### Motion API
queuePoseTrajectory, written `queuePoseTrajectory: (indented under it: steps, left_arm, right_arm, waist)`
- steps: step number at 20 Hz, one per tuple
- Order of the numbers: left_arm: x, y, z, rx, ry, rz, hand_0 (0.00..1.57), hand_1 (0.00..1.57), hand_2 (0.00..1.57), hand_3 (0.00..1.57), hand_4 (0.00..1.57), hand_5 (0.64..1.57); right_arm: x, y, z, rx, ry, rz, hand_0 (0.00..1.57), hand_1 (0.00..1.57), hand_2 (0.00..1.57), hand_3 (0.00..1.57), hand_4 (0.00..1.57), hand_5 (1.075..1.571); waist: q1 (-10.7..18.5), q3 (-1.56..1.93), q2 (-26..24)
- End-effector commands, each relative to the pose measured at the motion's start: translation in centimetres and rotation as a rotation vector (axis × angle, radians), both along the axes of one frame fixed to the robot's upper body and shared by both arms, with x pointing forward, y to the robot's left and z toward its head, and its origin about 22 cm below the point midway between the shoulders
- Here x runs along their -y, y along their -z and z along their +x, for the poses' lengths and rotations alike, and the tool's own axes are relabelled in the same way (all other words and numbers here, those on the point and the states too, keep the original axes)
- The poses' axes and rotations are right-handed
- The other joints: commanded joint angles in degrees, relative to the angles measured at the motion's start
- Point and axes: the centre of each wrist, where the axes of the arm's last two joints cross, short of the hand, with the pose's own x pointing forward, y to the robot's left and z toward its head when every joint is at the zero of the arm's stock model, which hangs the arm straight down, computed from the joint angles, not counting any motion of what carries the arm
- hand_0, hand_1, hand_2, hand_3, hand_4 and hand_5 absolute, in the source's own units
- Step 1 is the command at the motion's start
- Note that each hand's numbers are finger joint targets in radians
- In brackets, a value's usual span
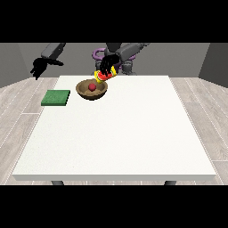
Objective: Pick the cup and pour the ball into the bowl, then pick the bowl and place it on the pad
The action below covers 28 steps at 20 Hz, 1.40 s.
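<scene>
1. The hand at the view's right (108,63) is holding the cup (105,75), with its fingers wrapping around it. The cup is yellow and red, it is tipping over, and it is hanging just above the back rim of the bowl (81,90).

2. The red ball (91,87) is sitting inside the brown bowl. So the pouring part is looking done, I think.

3. The bowl is sitting on the white table (120,133), near the back and a bit to the view's left of the middle.

4. The green pad (56,97) is lying flat near the table's edge at the view's left. It is beside the bowl but not touching it. Nothing is lying on it.

5. The hand at the view's left (39,68) is hanging in the air, away from the table and well apart from the bowl. It is holding nothing. I cannot tell if its fingers are straight or curling.

6. What is left, I am guessing: the cup is needing to come away, and then the bowl is needing to be picked up and set on the pad. That part is not yet started.

7. Some things are hard to see. The dark hand is covering much of the cup, so I cannot tell if the cup is touching the bowl's rim. The inside of the cup is not showing.
</scene>
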Motion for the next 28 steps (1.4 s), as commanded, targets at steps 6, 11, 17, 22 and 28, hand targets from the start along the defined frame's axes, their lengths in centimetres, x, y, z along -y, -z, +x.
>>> queuePoseTrajectory:
  steps: [6, 11, 17, 22, 28]
  left_arm:
    - [2.2, -2.2, -0.3, 0.046, 0.064, 0.313, 0.61, 0.61, 1.57, 1.57, 1.23, 1.387]
    - [3.4, -5.1, 1.0, 0.158, 0.073, 0.484, 1.56, 1.56, 1.57, 1.57, 1.2, 1.451]
    - [3.9, -8.9, 1.6, 0.185, 0.076, 0.462, 1.5, 1.5, 1.57, 1.57, 1.21, 1.455]
    - [0.7, -6.0, 1.6, 0.059, 0.04, 0.24, 1.35, 1.35, 1.57, 1.57, 1.19, 1.456]
    - [-6.9, -8.8, 3.8, 0.045, -0.043, -0.258, 0.4, 0.4, 1.57, 1.57, 1.0, 1.57]
  right_arm:
    - [1.1, 0.9, -1.0, -0.003, 0.011, 0.021, 0.0, 0.0, 0.0, 0.07, 0.0, 1.519]
    - [1.2, 0.3, -0.5, -0.005, 0.008, 0.025, 0.0, 0.0, 0.0, 0.2, 0.0, 1.515]
    - [2.9, -0.1, -1.3, 0.034, 0.031, 0.022, 0.0, 0.0, 0.0, 0.28, 0.0, 1.517]
    - [0.4, 3.1, -2.1, -0.095, -0.037, 0.078, 0.0, 0.0, 0.0, 0.0, 0.46, 1.557]
    - [1.5, 3.5, -3.0, -0.127, 0.074, 0.112, 0.0, 0.0, 0.0, 0.0, 0.48, 1.561]
  waist:
    - [0.85, 0.02, -1.52]
    - [0.82, 0.01, -0.99]
    - [1.72, 0.0, 1.09]
    - [2.59, -0.1, -0.51]
    - [9.98, -0.28, -2.64]
